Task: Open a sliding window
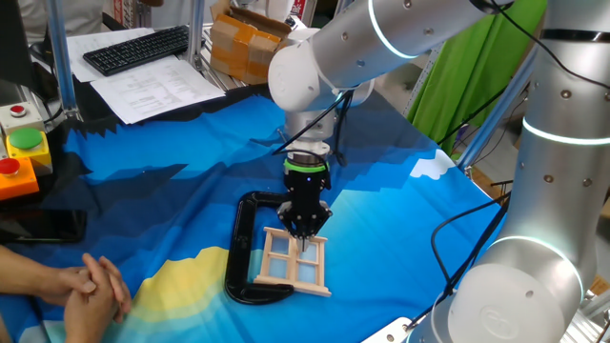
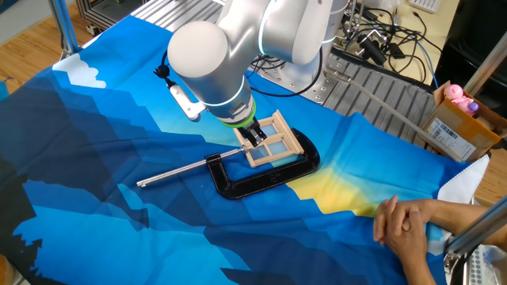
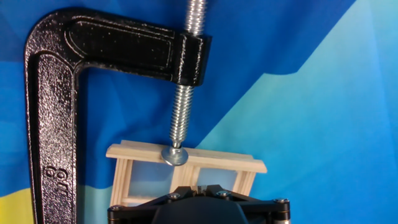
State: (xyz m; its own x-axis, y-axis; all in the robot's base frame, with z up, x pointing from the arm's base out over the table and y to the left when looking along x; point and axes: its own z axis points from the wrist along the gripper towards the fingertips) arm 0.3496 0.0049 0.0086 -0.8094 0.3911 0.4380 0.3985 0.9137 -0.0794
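The sliding window [image 1: 297,259] is a small light wood frame with bluish panes, lying flat on the blue cloth. It also shows in the other fixed view [image 2: 275,142] and the hand view [image 3: 186,158]. A black C-clamp [image 1: 242,250] pins it, with the screw pad pressing on the frame's edge [image 3: 175,155]. My gripper [image 1: 305,232] points down at a slant onto the window near its centre bar. Its fingers stand close together on the window [image 2: 255,139]. In the hand view only the fingertips' tops [image 3: 199,185] show, nearly touching, with the contact itself hidden.
The clamp's metal screw rod [image 2: 186,169] sticks out across the cloth. A person's clasped hands [image 1: 91,286] rest at the table edge. A button box [image 1: 24,152], a keyboard [image 1: 138,48] and a cardboard box [image 1: 243,43] stand beyond the cloth.
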